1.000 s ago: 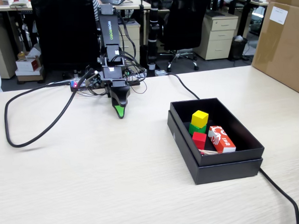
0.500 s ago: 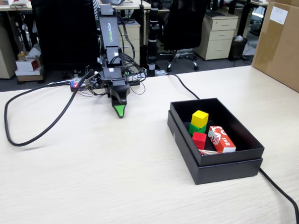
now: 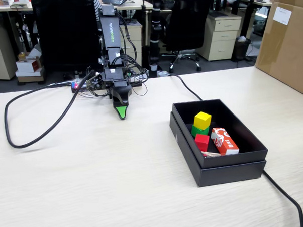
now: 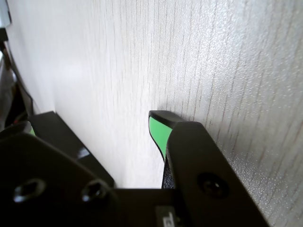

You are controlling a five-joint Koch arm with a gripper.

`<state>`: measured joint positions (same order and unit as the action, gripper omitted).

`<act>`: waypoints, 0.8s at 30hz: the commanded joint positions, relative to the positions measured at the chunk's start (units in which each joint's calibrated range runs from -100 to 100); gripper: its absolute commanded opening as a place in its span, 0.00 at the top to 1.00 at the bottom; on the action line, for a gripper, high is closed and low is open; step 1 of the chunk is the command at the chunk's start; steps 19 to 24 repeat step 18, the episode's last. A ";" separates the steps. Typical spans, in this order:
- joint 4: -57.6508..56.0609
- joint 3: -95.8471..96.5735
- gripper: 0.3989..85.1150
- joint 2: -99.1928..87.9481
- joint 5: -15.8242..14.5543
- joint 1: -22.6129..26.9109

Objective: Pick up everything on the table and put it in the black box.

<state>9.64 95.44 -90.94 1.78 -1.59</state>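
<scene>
- The gripper (image 3: pixel 122 113) rests tip-down on the table (image 3: pixel 113 182), folded near the arm's base; its jaws are wide open and hold nothing.
- The yellow cube (image 3: pixel 202 120) sits on the green cube (image 3: pixel 197 130) inside the black box (image 3: pixel 224 173), with the red cube (image 3: pixel 202 142) just in front, beside a red-and-white packet (image 3: pixel 224 141).
- No cube remains on the tabletop, so the job looks finished.
- Risk: the yellow cube's perch is loose, and any bump of the box could topple it.
- A black cable (image 3: pixel 283 194) runs beside the box; tugging it might shift the box.
</scene>
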 commanded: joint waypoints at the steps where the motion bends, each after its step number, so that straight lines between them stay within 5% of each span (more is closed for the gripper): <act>1: -0.44 0.85 0.43 0.12 0.44 0.00; 24: -0.44 1.12 0.43 -0.23 0.44 0.00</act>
